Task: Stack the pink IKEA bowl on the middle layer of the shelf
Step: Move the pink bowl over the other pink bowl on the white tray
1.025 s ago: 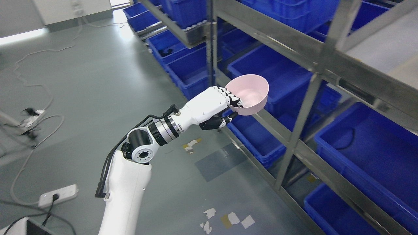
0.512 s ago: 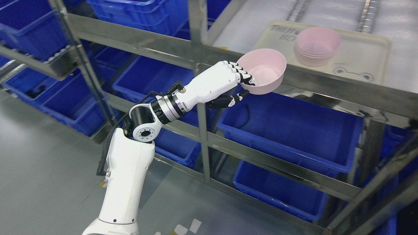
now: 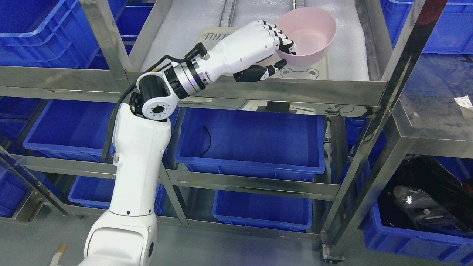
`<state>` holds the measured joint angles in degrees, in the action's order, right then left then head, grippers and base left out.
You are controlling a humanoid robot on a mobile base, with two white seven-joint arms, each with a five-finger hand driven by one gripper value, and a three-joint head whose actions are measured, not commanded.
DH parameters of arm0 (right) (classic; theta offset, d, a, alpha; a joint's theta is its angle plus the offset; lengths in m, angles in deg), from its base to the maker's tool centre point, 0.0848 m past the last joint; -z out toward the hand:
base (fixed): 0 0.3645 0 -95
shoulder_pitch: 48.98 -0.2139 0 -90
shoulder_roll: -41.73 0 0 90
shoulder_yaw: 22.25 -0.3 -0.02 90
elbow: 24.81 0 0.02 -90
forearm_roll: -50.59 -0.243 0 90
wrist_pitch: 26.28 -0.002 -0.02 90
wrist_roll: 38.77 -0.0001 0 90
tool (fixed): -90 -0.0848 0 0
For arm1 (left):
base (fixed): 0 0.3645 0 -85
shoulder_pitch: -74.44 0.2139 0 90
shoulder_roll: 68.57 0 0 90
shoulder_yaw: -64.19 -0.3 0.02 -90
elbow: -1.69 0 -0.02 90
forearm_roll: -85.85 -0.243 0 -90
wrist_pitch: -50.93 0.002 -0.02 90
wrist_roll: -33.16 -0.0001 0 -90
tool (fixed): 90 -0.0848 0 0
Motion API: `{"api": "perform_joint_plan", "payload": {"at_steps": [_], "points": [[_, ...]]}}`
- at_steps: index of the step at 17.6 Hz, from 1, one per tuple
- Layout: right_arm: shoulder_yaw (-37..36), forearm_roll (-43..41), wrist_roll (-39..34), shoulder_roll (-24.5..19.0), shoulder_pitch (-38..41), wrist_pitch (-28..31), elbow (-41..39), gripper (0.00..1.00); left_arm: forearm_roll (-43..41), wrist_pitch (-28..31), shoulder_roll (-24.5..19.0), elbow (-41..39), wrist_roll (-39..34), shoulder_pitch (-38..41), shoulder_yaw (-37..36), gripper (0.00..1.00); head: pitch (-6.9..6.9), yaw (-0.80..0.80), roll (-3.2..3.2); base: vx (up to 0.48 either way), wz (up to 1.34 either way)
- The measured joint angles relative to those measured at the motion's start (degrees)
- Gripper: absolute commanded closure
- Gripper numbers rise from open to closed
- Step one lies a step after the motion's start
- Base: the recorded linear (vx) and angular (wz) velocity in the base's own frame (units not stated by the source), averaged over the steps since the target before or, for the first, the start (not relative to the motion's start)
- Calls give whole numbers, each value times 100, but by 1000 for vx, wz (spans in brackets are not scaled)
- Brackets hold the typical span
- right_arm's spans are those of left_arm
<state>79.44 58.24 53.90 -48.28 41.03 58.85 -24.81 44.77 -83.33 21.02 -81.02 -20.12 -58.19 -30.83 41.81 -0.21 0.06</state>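
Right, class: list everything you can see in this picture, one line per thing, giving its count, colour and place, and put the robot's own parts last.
Pink bowls: several, pink, one held above the tray on the shelf layer lined with white foam, the others stacked on the tray, partly hidden behind the hand.
Tray: one, cream with a bear face, lying on that foam, mostly hidden by the hand and bowl.
Shelf frame: silver metal racks, across the whole view.
Blue bins: several, blue, on the lower layers and at the upper corners.
Black object: one, black, in the lower right compartment; what it is I cannot tell.
Left arm: one, white, rising from the lower left.
Left robot hand: one, white with black fingertips, gripping the bowl's rim.
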Motion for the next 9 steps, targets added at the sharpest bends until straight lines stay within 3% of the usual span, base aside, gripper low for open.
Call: {"api": "perform_joint_plan", "payload": {"at_steps": [9], "points": [[0, 0, 0, 0, -3, 0, 0, 0, -167, 366, -814, 221, 899, -295, 508, 98, 0, 0, 0, 1, 12]]}}
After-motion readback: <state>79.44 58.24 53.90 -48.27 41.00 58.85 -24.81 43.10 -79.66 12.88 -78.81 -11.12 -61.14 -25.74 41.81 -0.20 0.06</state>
